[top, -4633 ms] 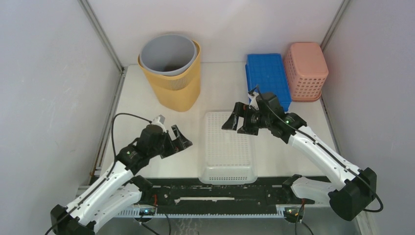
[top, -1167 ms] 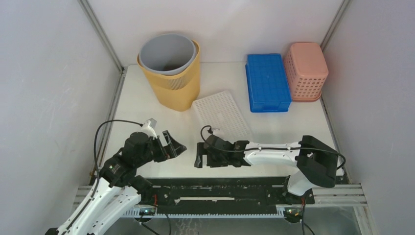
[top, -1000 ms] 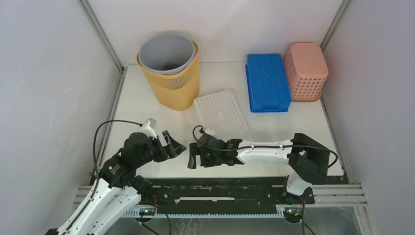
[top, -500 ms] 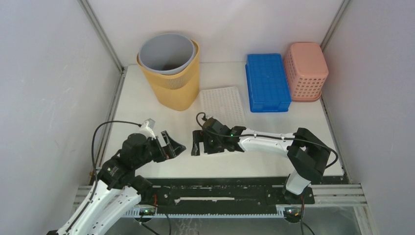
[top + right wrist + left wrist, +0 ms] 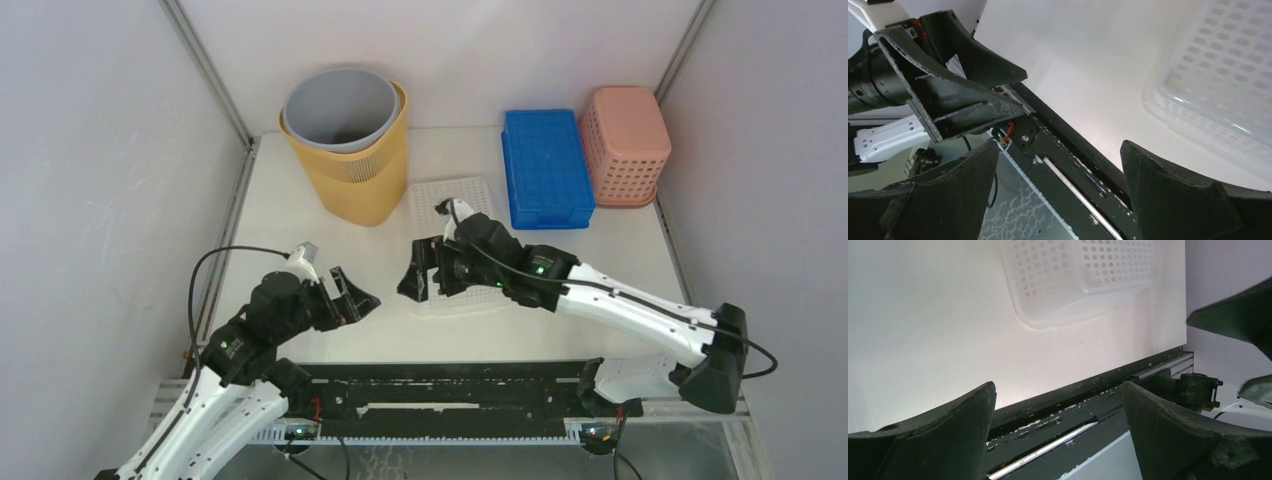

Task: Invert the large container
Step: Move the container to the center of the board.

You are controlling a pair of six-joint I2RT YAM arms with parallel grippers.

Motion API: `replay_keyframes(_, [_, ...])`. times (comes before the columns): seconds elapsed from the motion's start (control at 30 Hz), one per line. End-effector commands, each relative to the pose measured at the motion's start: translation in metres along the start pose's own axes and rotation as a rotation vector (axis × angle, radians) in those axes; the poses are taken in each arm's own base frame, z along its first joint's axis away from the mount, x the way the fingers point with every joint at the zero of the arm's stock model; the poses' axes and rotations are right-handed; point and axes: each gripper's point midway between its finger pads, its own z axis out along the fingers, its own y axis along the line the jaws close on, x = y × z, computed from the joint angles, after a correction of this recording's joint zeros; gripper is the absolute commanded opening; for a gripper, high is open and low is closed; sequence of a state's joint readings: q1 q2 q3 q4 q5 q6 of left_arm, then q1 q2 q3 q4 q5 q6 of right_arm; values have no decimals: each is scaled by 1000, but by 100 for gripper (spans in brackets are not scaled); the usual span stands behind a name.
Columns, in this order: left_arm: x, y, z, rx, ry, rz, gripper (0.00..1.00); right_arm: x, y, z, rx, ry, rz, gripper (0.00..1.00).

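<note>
Both wide, holding nothing: left gripper, right gripper. Basket sits mid-table and looks bottom-up, its near end under the right gripper. Risk: I snag its rim on retreat and shove or flip it. The grippers are near each other and could collide. No readable labels.

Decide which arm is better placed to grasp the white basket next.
Probably right: the right gripper, open, hovers over the basket edge; the left gripper, also open, sits apart to its side.
</note>
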State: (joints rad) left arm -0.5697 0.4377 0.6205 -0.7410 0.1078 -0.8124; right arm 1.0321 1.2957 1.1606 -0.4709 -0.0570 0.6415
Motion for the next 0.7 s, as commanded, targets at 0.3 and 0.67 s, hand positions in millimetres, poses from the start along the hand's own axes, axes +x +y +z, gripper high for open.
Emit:
replay_keyframes(0.3, [-4, -3, 12, 9, 3, 15, 100, 94, -61, 14, 326, 166, -78, 99])
replay_keyframes(0.67, [-1, 0, 6, 4, 1, 13, 100, 45, -122, 85, 478, 82, 99, 98])
